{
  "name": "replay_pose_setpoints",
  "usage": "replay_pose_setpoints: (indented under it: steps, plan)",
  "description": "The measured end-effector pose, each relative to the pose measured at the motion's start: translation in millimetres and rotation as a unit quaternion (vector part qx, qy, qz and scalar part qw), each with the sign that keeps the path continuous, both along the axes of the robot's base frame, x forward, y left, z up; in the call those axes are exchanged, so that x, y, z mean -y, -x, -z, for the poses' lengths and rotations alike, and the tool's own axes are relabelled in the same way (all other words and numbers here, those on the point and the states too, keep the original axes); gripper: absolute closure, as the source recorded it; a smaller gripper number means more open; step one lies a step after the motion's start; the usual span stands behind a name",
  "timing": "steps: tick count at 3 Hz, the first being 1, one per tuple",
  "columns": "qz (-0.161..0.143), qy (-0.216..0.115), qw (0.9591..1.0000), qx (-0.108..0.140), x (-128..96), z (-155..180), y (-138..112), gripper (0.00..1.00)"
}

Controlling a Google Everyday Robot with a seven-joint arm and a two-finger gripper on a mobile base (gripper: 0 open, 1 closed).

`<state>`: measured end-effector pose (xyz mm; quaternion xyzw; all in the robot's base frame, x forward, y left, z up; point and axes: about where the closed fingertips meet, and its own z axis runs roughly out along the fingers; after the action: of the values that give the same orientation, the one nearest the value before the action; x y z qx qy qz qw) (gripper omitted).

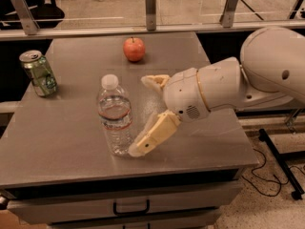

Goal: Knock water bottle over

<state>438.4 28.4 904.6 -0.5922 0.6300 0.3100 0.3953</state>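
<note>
Three items are seen on the grey table [66,147]: a water bottle [115,118], a green can [39,73] and a red apple [134,49]. The water bottle is stood upright, white cap on top, a little left of the table's middle and nearer the front edge. From the bottle, the can is placed at 10 o'clock, well apart, near the left edge; the apple is placed at 1 o'clock, toward the back. The gripper [140,115] is positioned at 3 o'clock of the bottle, low over the tabletop, carried by the white arm [248,80] that is reached in from the right. Its two fingers are spread wide, nothing gripped: one finger [155,80] is held level with the bottle's shoulder, the other [152,135] is angled down toward 7 o'clock, its tip just beside the bottle's base. Contact there cannot be told. A drawer handle [131,207] is seen under the front edge.
</note>
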Motion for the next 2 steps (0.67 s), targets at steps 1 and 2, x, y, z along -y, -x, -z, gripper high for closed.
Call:
replay_pose_setpoints:
  steps: [1, 2]
  plan:
    - [-0.002, -0.034, 0.9994, -0.012, -25.3, -4.1, 2.7, 0.18]
    - [0.0, -0.057, 0.9978, -0.035, -45.2, -5.8, 5.3, 0.42]
